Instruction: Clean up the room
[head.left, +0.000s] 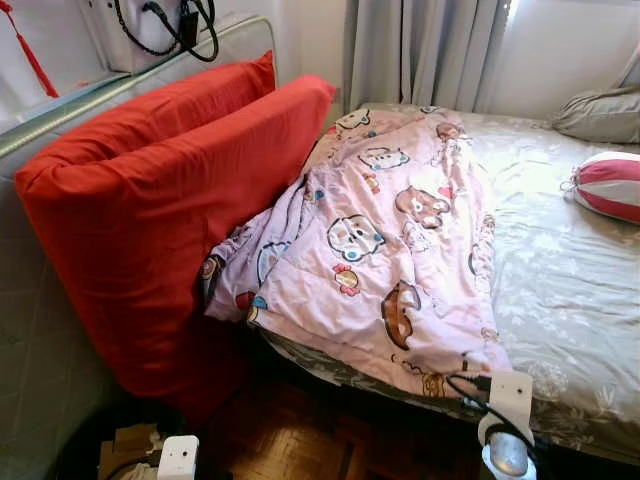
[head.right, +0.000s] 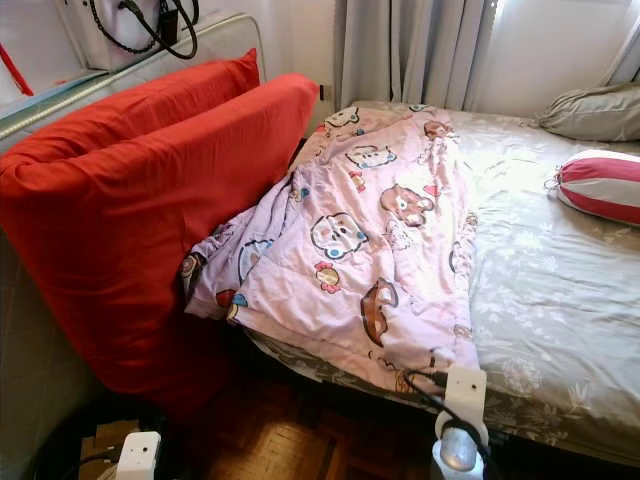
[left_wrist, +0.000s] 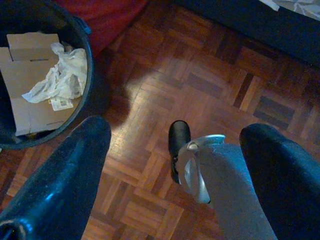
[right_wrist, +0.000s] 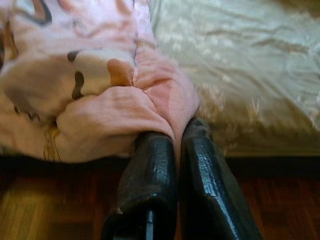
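The right gripper (right_wrist: 177, 135) reaches forward at the near edge of the bed, its two black fingers (right_wrist: 150, 185) pressed together with a fold of the pink blanket (right_wrist: 125, 110) pinched between their tips. Its white wrist (head.left: 508, 400) sits low on the right in the head views. The left gripper (left_wrist: 175, 145) hangs low over the wooden floor, fingers (left_wrist: 65, 180) spread wide apart and holding nothing; its white wrist (head.left: 178, 458) sits low on the left.

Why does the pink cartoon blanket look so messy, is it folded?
Not folded: the pink cartoon blanket lies rumpled across the bed, one corner pinched by the right gripper.
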